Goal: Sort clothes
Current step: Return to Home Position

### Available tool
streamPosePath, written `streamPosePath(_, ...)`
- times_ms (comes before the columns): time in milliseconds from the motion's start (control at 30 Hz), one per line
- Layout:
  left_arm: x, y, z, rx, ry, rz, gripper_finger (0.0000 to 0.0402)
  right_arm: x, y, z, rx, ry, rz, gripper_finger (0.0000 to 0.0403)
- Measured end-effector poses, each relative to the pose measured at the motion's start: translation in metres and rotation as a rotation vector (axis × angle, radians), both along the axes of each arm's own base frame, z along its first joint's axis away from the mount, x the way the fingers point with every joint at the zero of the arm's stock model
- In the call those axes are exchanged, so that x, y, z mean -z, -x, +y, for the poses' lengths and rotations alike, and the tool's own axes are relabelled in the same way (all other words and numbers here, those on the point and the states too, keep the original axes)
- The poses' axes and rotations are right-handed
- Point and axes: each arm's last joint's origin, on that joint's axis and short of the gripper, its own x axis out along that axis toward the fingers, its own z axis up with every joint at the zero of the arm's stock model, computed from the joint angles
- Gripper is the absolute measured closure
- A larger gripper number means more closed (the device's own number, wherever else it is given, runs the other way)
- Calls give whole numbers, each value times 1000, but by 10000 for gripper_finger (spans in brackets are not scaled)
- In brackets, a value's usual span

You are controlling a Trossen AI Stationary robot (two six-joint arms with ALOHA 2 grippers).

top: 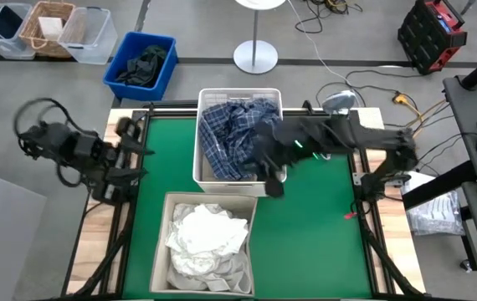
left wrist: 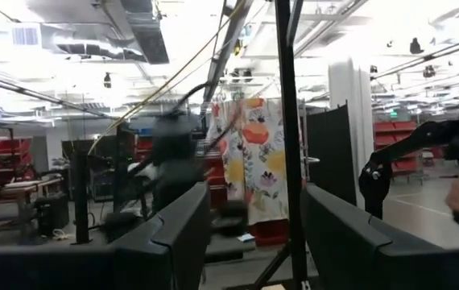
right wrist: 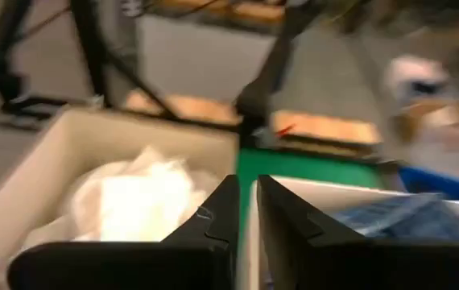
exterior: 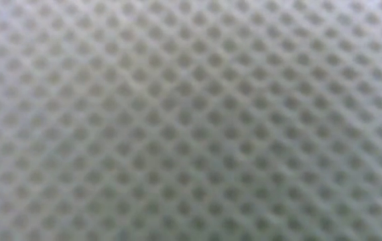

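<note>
A blue-and-white plaid shirt (top: 226, 134) lies heaped in the white basket (top: 238, 94) at the table's far middle; it also shows in the right wrist view (right wrist: 407, 213). Several white clothes (top: 205, 234) lie in the beige bin (top: 161, 242) at the near middle, also seen in the right wrist view (right wrist: 141, 197). My right gripper (top: 274, 186) hovers over the basket's near right corner. Its fingers (right wrist: 246, 217) are shut, with nothing seen between them. My left gripper (top: 134, 150) waits at the table's left edge, open and empty (left wrist: 254, 234).
A blue bin (top: 165, 71) with dark green cloth (top: 144, 65) stands on the floor beyond the table's far left. Green mat (top: 322, 217) lies bare right of the bins. A pale mesh surface (exterior: 191, 120) fills the low view.
</note>
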Motion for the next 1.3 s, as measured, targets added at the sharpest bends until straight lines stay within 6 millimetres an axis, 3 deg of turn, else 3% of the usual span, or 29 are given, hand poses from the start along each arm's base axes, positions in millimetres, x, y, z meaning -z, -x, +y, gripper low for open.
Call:
streamPosePath(133, 25, -15, -3, 13, 22, -39, 228, -8, 23, 32, 75, 85, -108, 367)
streamPosePath(267, 42, -20, 0, 82, 32, -60, 228, -6, 40, 42, 207, 151, -181, 379)
streamPosePath(333, 39, -15, 4, 84, 69, -91, 228, -5, 42, 42, 210, 160, -234, 384)
streamPosePath(500, 30, -9, 9, 17, 99, -124, 228, -6, 39, 35, 214, 211, -345, 386)
streamPosePath(700, 29, -18, 8, -58, -21, -89, 228, 5, 24, 2, -151, 88, -473, 392)
streamPosePath(833, 33, -21, 17, -102, 17, -53, 228, 19, 28, -16, -125, 74, -428, 391)
streamPosePath(1100, 43, -33, 44, 19, 8, 35, 228, 32, 70, -28, -85, 84, -502, 390)
streamPosePath(1300, 41, -7, 49, 49, -1, 10, 228, 60, 99, -29, -61, 30, -557, 390)
